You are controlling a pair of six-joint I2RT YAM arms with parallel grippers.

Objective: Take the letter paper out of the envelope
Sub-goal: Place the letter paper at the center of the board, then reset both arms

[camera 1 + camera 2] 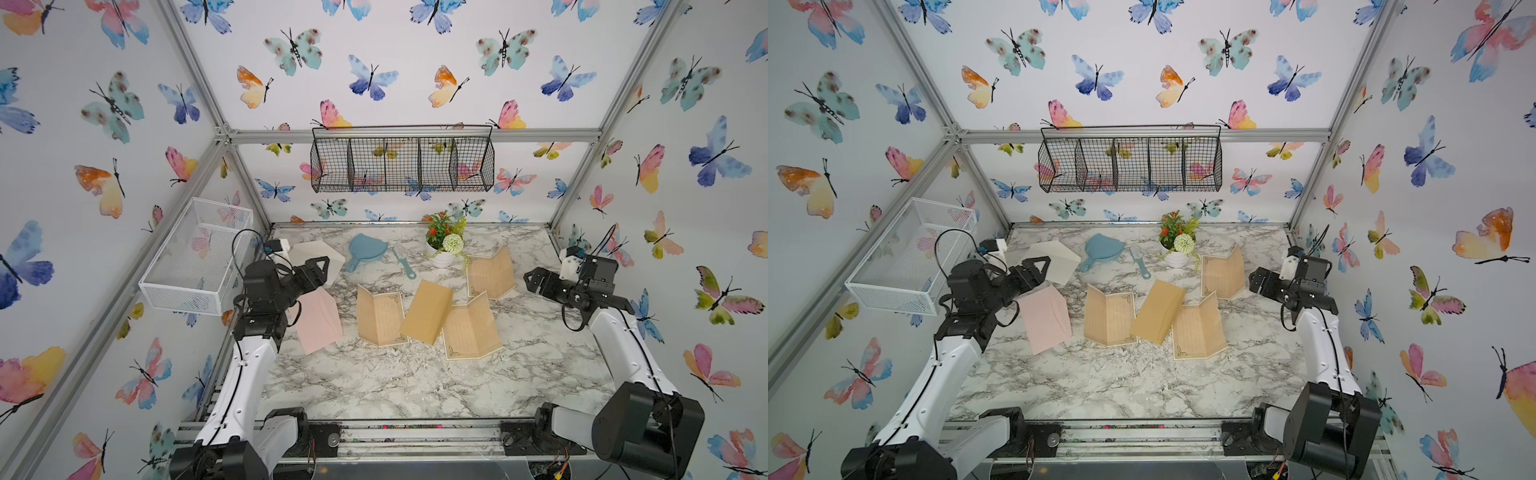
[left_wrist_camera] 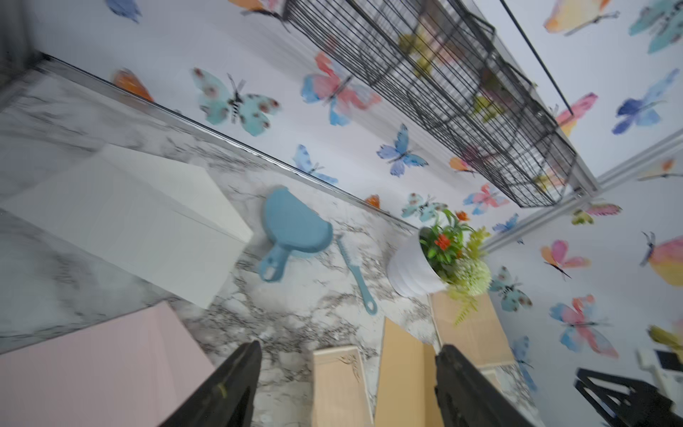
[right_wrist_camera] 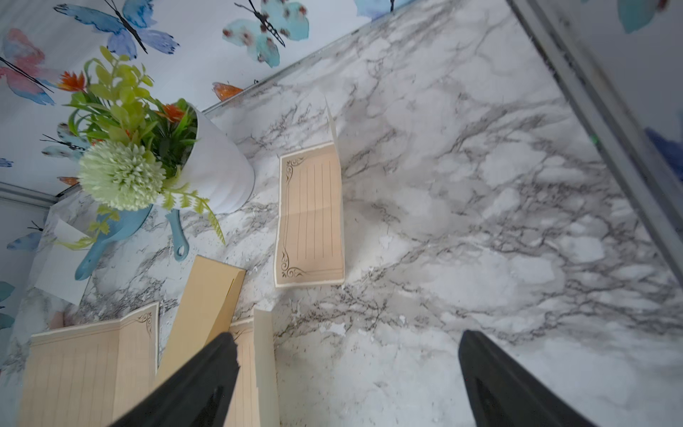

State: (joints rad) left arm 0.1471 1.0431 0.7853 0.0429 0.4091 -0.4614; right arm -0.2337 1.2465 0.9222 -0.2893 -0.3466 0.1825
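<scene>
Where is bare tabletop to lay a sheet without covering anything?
The near strip of the marble table, in front of the pink envelope, brown envelope and letter sheets, is bare. Another bare patch lies between the far right sheet and the right arm. The middle and far band are crowded.

I get bright, even, soft light in both top views, with only faint shadows on the bench [image 1: 374,386]. The frame posts [image 1: 195,70] bow toward the edges. My left wrist view is motion-blurred. The right wrist view is sharp, except the right pincer [image 3: 347,334] near the lens.
</scene>
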